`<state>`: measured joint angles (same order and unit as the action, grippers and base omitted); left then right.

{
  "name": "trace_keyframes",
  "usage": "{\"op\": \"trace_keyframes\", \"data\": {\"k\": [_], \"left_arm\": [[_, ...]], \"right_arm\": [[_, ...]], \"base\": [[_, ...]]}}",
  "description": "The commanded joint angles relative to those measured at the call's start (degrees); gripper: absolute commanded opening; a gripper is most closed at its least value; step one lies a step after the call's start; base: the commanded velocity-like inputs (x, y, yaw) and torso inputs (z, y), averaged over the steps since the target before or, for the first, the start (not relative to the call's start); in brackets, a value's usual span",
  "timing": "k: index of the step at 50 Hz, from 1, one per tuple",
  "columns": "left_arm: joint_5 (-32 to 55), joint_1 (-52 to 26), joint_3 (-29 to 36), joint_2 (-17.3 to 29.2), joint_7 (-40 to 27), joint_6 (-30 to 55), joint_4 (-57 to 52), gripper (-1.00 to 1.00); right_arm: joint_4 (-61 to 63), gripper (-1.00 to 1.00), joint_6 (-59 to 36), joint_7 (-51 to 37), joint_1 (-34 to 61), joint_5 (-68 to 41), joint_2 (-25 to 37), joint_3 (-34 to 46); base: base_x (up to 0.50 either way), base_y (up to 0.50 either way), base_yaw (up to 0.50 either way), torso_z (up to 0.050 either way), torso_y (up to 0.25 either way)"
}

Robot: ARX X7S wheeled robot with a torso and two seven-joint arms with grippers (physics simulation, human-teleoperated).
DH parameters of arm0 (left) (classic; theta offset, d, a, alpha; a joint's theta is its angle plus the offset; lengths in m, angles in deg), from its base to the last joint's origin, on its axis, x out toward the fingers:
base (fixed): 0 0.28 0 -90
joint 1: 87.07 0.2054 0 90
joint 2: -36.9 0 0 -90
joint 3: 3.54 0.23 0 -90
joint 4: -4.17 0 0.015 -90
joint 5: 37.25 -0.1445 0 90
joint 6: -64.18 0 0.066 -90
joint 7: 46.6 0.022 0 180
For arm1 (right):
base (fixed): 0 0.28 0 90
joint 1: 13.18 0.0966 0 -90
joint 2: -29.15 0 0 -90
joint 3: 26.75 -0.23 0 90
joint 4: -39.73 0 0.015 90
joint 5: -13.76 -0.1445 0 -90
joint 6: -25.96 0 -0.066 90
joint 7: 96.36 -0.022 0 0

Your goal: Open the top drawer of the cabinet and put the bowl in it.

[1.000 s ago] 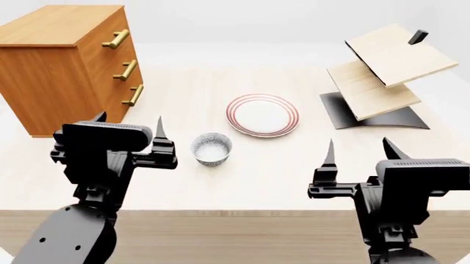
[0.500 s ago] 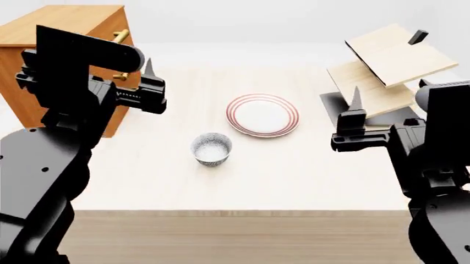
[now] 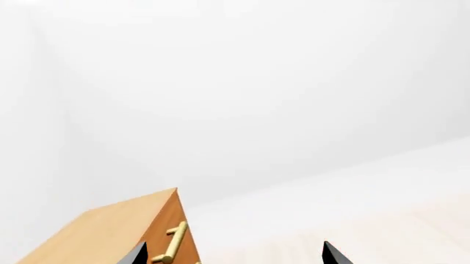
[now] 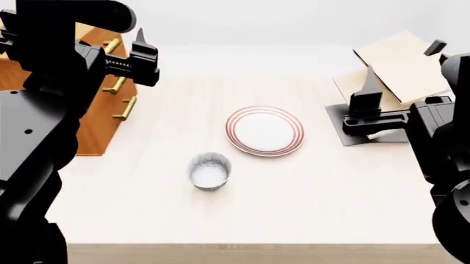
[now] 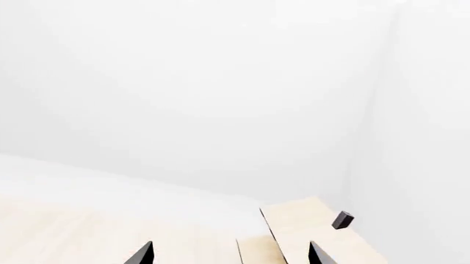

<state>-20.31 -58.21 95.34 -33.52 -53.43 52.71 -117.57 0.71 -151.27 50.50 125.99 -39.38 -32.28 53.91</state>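
The orange-brown cabinet (image 4: 92,129) stands at the table's far left, largely hidden behind my left arm. Its top drawer (image 4: 103,38) sits flush with the front, brass handle (image 3: 173,245) showing. The bowl (image 4: 209,171), white inside and speckled blue-grey outside, rests upright on the table near the middle front. My left gripper (image 3: 233,256) hangs open and empty, raised level with the cabinet's top, one fingertip (image 4: 140,38) in front of the top drawer. Above the table's right side my right gripper (image 5: 231,256) is also open and empty. Both are well above the bowl.
A red-ringed white plate (image 4: 264,130) lies behind and to the right of the bowl. A pale tilted two-shelf rack (image 4: 400,66) on a dark base stands at the far right, just beyond my right gripper. The two lower drawer handles (image 4: 121,96) show below the top one.
Both arms have risen from near the table's front edge to cabinet-top height, still open. The head view has shifted, so the bowl and plate sit lower in it.
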Motion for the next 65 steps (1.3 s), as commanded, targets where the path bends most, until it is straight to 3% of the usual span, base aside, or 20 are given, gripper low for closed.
{"op": "trace_keyframes", "data": {"k": [1,46,57,65], "left_arm": [[0.1,-1.6,0.6,0.0,0.0,-0.5,1.7,1.0],[-0.6,-0.6,2.8,1.3,-0.5,-4.5,6.0,1.0],[-4.2,-2.7,13.6,6.5,1.3,-9.3,10.5,1.0],[-10.2,-4.9,26.7,11.4,2.0,-12.1,15.1,1.0]], "right_arm": [[-1.1,1.0,0.8,-4.0,1.1,-5.0,1.8,-0.4],[-4.7,1.0,9.5,-4.1,-2.3,-2.3,5.3,5.0],[-5.0,1.0,11.5,-3.7,-4.4,-1.5,5.6,6.1],[-5.4,1.0,13.7,-3.3,-6.0,-0.2,6.2,7.2]], "base": [[0.45,0.0,0.0,0.0,0.0],[0.4,0.0,0.0,0.0,0.001],[0.0,0.0,0.0,0.0,0.0],[0.0,0.0,0.0,0.0,0.0]]}}
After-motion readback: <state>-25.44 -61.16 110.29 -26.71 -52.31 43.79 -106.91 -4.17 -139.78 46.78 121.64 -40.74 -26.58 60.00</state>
